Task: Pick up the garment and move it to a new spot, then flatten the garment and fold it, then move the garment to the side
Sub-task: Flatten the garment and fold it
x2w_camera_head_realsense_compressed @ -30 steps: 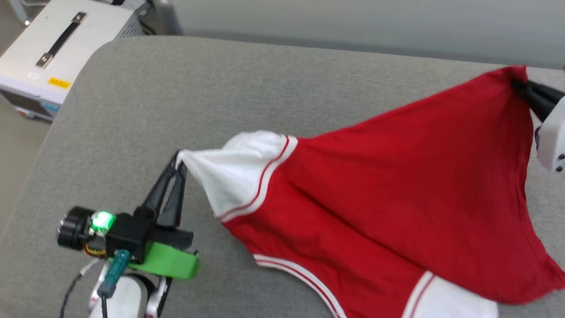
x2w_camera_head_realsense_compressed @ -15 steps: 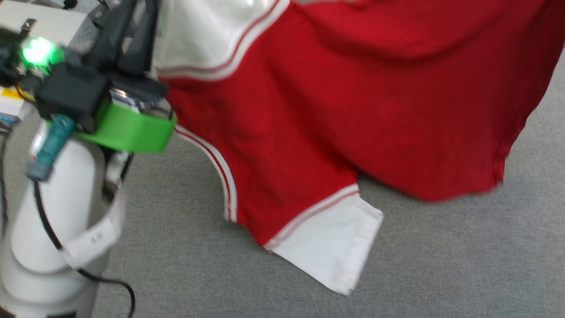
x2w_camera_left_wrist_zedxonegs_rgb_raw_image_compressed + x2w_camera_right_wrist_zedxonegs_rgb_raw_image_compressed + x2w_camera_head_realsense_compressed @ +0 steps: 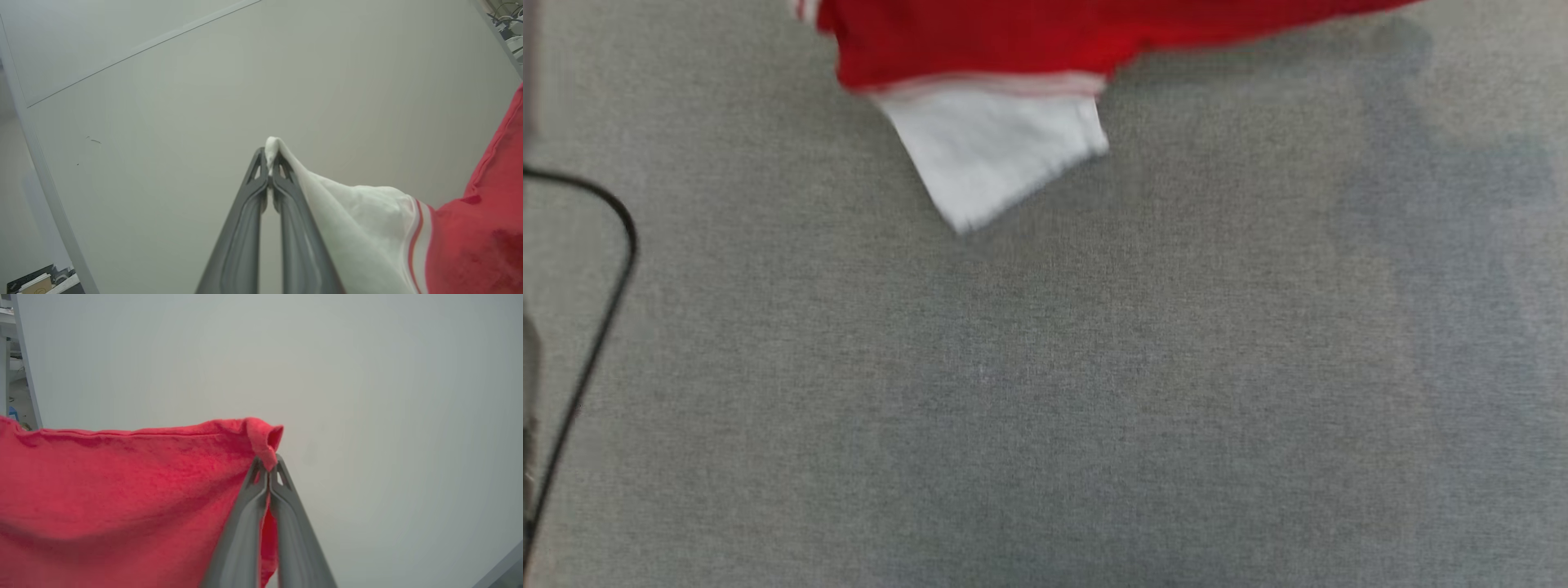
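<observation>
**Remote operator's view:** The grey upholstered surface (image 3: 1094, 408) spreads beneath the head camera, with a soft shadow (image 3: 1445, 204) lying across its right side. In both wrist views a pale wall (image 3: 163, 102) stands behind the fingers, and on the left arm's side a thin seam slants across it.

One garment (image 3: 980, 33), a red jersey, hangs along the top edge of the blurred head view, strung between my two arms. One white sleeve (image 3: 996, 147) with striped trim (image 3: 988, 82) dangles lowest. I cannot tell whether its tip touches the grey cloth.

The left gripper (image 3: 270, 163) aims at the wall. Its two dark fingers are pinched together on the very tip of a second white sleeve. That cloth falls away to the right over one finger and hides part of it before meeting the red body.

The right gripper (image 3: 269, 465) aims at the wall likewise, its fingers clamped on a rolled corner of the red hem. The red cloth stretches off to the left in that view and hangs down behind the fingers.

Smallest in the scene, one black cable (image 3: 613, 269) curves down the left edge of the head view, well apart from the garment. The count is one garment, two sleeves, two grippers and one cable.
</observation>
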You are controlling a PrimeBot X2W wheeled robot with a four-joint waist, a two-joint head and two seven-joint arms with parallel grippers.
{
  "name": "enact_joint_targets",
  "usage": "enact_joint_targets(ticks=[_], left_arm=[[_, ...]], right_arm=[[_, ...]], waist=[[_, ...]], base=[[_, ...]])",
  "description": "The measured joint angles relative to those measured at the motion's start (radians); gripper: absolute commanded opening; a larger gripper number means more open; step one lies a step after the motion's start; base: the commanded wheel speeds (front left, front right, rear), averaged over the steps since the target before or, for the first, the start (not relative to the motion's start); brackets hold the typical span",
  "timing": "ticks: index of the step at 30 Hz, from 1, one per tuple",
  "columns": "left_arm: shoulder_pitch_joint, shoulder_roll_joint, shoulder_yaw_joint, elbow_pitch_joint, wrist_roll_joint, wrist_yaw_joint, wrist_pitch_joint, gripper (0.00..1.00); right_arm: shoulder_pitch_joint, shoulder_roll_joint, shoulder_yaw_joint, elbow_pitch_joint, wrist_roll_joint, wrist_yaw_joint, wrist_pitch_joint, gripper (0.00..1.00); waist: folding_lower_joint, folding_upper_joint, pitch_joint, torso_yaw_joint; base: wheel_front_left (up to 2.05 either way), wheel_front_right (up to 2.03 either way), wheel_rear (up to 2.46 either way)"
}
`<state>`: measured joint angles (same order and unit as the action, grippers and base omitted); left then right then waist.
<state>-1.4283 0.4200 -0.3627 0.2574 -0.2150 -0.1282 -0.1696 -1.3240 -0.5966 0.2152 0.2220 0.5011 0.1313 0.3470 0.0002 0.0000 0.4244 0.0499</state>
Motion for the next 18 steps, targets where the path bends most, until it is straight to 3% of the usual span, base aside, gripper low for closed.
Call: enact_joint_targets(ticks=[9,18], left_arm=[[-0.365,0.012,-0.078,0.229,-0.050,0.000,-0.064,0.00],[-0.436,0.016,-0.122,0.342,-0.089,0.000,-0.086,0.00]], right_arm=[[-0.356,0.042,0.062,0.237,-0.068,0.000,-0.100,0.00],[-0.435,0.067,0.169,0.387,-0.043,0.000,-0.187,0.00]], waist=[[0.0000,0.0000,0.120,-0.007],[-0.0001,0.0000,0.185,-0.023]], base=[[0.00,0.00,0.00],[0.00,0.00,0.00]])
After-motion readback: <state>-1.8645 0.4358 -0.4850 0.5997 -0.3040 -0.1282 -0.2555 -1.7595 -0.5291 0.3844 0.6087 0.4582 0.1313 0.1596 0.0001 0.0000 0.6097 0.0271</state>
